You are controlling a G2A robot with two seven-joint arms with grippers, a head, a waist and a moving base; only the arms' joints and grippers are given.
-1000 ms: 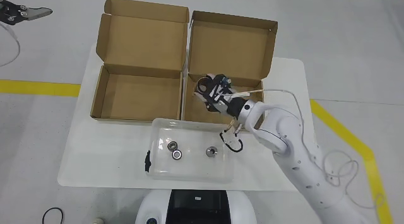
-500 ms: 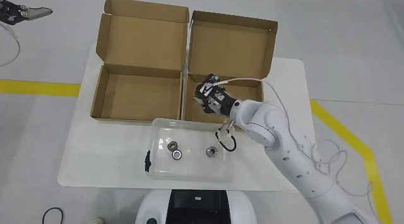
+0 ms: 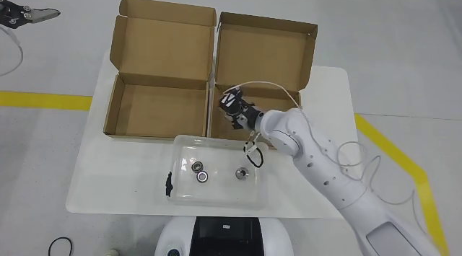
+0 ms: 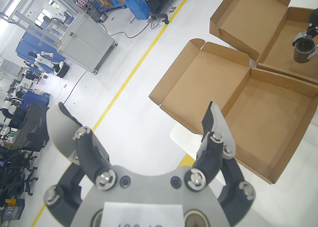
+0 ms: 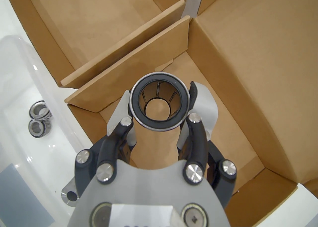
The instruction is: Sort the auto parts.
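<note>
From above, the right end effector (image 3: pixel 232 102) covers most of the part it carries. A small black item (image 3: pixel 169 182) at the edge of the clear plastic tray (image 3: pixel 224 190) is too small to identify. The left end effector (image 3: pixel 22 14) is cut off at the frame's edge, out over the floor and well away from the white bench (image 3: pixel 97 177). The carried part is a dark linear bearing (image 5: pixel 159 126), a short cylinder with an open bore. It is held upright with its long axis pointing down at the floor of the right cardboard box (image 5: pixel 223 113), close to the wall shared with the left cardboard box (image 3: pixel 155 112). Whether it touches the box floor cannot be told. The right end effector's fingers (image 5: pixel 203 104) are clamped on the bearing's sides. The left end effector's fingers are spread wide, holding nothing. Three small bearings (image 3: pixel 203 177) lie in the tray.
</note>
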